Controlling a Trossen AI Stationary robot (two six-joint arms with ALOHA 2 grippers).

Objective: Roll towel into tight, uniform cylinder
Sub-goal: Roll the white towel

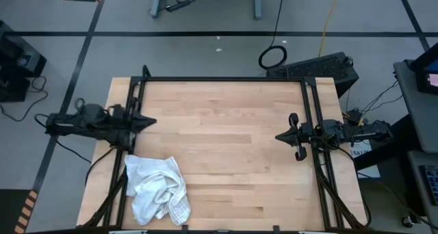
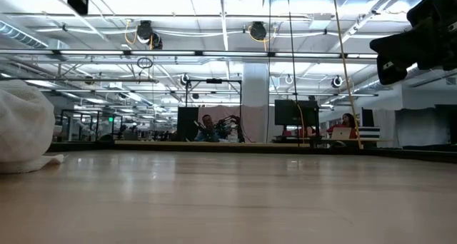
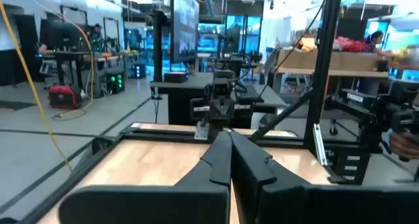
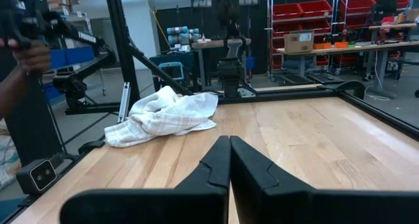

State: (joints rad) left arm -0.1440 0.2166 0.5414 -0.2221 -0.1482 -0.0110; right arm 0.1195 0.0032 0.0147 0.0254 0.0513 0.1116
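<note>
Count's easy: one towel, one bench, two arms, left gripper and right gripper.

Bright, even light pours from ceiling strips overhead; the tabletop shows a soft sheen, shadows faint, the far room slightly blurred.

Wooden table bare across its middle, crumpled towel heaped at near-left corner, frame rails along edges.
</note>
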